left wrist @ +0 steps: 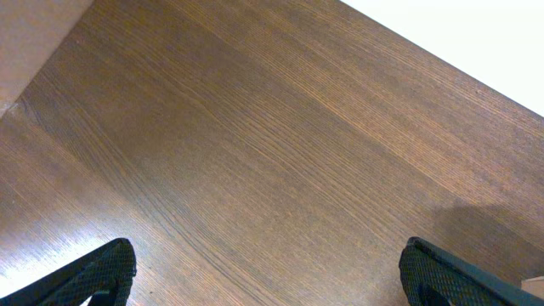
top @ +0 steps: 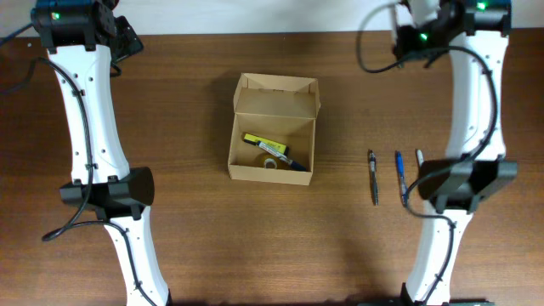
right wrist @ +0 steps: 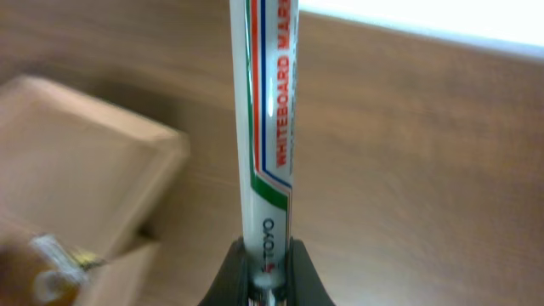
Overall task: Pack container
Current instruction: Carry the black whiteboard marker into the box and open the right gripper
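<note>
Dark brown wood-grain bench point(top: 195, 246) fills the overhead view, with a white strip along its far edge. The container point(top: 255, 172) sits well to the left of the right gripper point(top: 422, 176). Its flap lid point(top: 276, 98) stands open at the back, and a yellow-and-black item point(top: 259, 141), a small roll point(top: 272, 161) and a dark pen point(top: 293, 163) lie inside. Between the container and the right arm, two pens point(top: 372, 177) lie side by side on the wood without touching, the blue one just beside the arm. A whiteboard marker point(top: 418, 156) pokes out ahead of the gripper.

From the left wrist, the left gripper point(left wrist: 272, 276) has its fingers point(left wrist: 102, 272) spread wide apart over the bench wood.

From the right wrist, the right gripper is clamped on the base of the whiteboard marker, which runs straight ahead of it with its red lettering facing the camera. The container lies blurred ahead and to the left of the gripper, with its lid open.
</note>
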Controlling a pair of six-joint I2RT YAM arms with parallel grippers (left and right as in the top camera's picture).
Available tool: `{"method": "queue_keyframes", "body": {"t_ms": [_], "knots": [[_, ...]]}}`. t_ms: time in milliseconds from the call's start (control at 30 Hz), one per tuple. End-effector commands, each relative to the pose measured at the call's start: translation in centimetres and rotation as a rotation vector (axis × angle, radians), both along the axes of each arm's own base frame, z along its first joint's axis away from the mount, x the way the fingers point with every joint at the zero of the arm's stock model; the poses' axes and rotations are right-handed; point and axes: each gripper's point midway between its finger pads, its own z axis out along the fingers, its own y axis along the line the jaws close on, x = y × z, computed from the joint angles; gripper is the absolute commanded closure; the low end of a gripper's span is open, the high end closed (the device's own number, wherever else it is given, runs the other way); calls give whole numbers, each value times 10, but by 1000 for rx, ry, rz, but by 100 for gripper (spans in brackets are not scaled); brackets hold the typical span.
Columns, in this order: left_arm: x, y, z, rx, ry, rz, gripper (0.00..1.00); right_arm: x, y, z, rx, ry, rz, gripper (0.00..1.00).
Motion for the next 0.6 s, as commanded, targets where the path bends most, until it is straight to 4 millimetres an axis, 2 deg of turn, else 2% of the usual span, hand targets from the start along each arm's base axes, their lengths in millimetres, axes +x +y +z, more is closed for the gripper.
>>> {"method": "queue_keyframes", "body": {"t_ms": [0, 67, 133, 167, 233, 333, 567], "knots": [[-7, 3, 15, 15, -24, 0, 0, -28, 72, 66, -40, -160, 196, 96], [-7, 3, 15, 15, -24, 0, 0, -43, 102, 71, -121, -180, 301, 96], [-7, 3, 15, 15, -24, 0, 0, -59, 135, 63, -209, -177, 467, 96], [-7, 3, 15, 15, -24, 0, 0, -69, 159, 49, -248, -158, 592, 96], [-7, 3, 15, 15, -24, 0, 0, -78, 180, 28, -271, -111, 688, 96], [-7, 3, 15, 15, -24, 0, 0, -90, 193, -7, -297, -8, 784, 96], [-7, 3, 15, 15, -24, 0, 0, -111, 192, -99, -297, 249, 876, 96]]}}
